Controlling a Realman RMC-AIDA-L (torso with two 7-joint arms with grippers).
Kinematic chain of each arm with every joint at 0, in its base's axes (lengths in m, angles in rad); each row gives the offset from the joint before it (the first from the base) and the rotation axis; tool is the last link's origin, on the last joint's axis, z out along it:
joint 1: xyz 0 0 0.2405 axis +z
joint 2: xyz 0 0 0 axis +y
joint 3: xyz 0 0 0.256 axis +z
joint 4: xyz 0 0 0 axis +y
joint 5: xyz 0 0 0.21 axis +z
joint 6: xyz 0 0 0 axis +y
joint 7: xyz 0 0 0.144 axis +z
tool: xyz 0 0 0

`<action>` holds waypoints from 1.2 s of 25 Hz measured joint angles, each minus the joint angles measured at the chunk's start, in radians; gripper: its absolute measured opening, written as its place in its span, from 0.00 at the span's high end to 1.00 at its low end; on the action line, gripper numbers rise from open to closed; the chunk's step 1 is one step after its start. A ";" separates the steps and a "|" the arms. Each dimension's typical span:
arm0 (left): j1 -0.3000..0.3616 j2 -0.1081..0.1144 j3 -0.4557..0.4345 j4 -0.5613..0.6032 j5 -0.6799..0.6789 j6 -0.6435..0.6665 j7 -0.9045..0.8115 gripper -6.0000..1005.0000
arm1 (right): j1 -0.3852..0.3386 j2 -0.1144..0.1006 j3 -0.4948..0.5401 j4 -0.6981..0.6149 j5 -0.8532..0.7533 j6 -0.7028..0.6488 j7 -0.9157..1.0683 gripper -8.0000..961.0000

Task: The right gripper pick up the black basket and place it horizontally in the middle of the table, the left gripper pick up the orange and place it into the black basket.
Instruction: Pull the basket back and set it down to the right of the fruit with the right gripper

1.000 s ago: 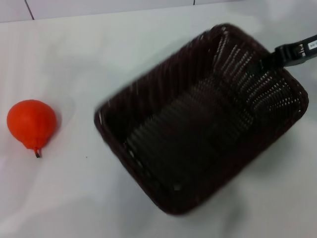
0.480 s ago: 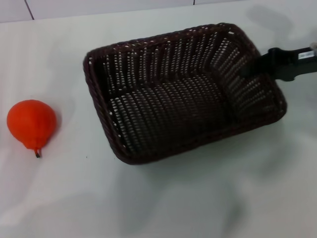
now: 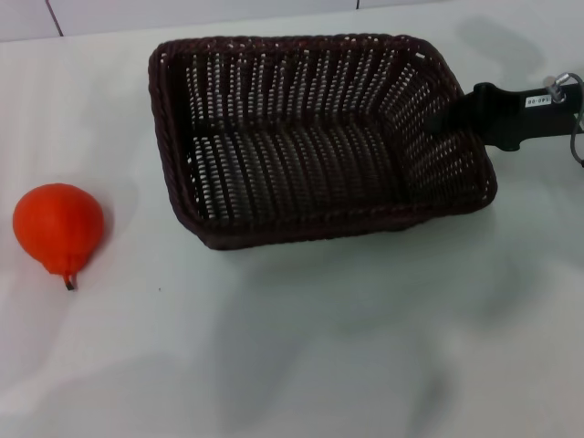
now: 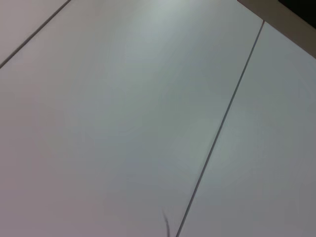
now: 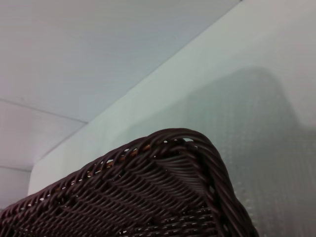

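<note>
Gripping the right end wall of the black basket (image 3: pixel 319 137), the right gripper (image 3: pixel 440 120) reaches in from the right side of the head view. Its fingers look clamped on the woven wall, one inside and one outside, though the dark weave hides the tips.

That basket lies long-ways across the far middle of the table (image 3: pixel 319 347). It looks level now, with its open top facing up. I cannot tell if its bottom sits fully on the white top or hangs just above it. From the right wrist view, only a braided corner of the rim shows up close.

So the first job looks almost done. What I think is left there: set the basket down flat, if it is not down yet, and let go.

Off to the left, the orange (image 3: pixel 57 228) sits alone on the white top, well apart from the basket. Its little dark stem points toward the near edge. Nothing touches it.

No left gripper shows anywhere; its wrist camera sees only plain white panels. So the second job, putting the fruit into the basket, has not started.
</note>
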State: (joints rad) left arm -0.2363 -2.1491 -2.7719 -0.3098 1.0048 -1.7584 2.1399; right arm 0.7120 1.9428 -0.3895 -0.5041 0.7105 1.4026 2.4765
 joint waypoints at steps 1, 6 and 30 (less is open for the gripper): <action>0.000 0.000 0.000 0.000 0.000 0.001 0.000 0.12 | -0.001 0.002 0.001 0.000 0.007 -0.004 0.001 0.79; -0.001 0.000 0.001 0.000 0.000 0.006 0.000 0.12 | -0.005 0.007 0.001 0.002 0.034 -0.015 -0.004 0.78; 0.025 0.097 0.303 -0.002 0.186 0.300 -0.014 0.13 | -0.078 -0.032 0.001 -0.003 0.326 0.046 -0.176 0.22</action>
State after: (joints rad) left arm -0.2113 -2.0520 -2.4688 -0.3116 1.1908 -1.4582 2.1258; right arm 0.6337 1.9110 -0.3881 -0.5071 1.0363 1.4489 2.3004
